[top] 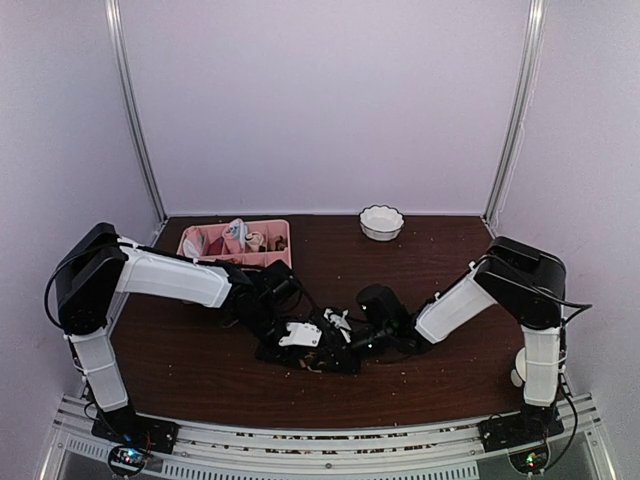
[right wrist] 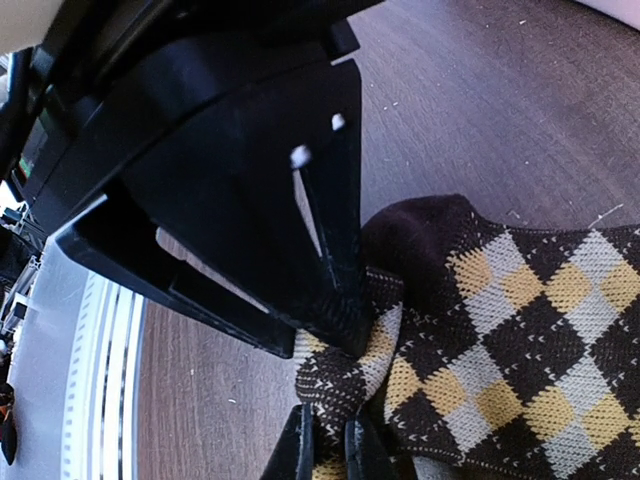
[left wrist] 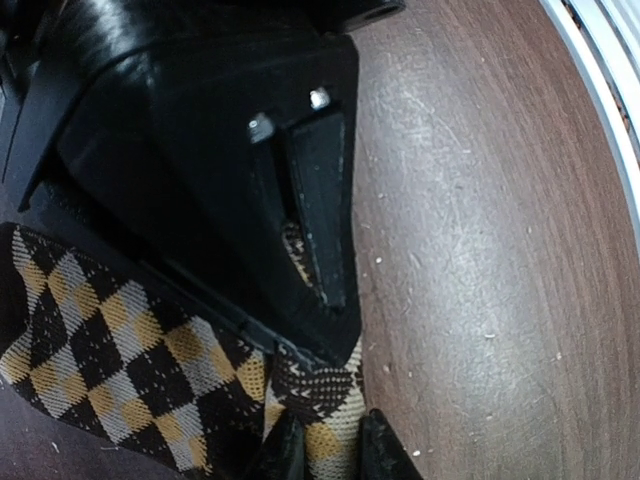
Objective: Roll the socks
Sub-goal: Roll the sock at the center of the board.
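The socks (top: 318, 358) lie as a dark heap at the table's near middle, and both grippers meet over them. In the left wrist view the brown argyle sock (left wrist: 110, 340) runs to the lower left. My left gripper (left wrist: 330, 452) is part open around a folded edge of it. In the right wrist view the same diamond pattern (right wrist: 520, 330) spreads to the right. My right gripper (right wrist: 328, 452) is shut on a bunched fold at the sock's end. The two grippers sit almost nose to nose, so each one's black body fills the other's view.
A pink divided tray (top: 283, 232) with small colourful bundles stands at the back left. A white bowl (top: 381, 222) sits at the back centre. Bare brown tabletop (left wrist: 500, 250) lies beside the socks, scattered with small crumbs. The metal rail runs along the near edge.
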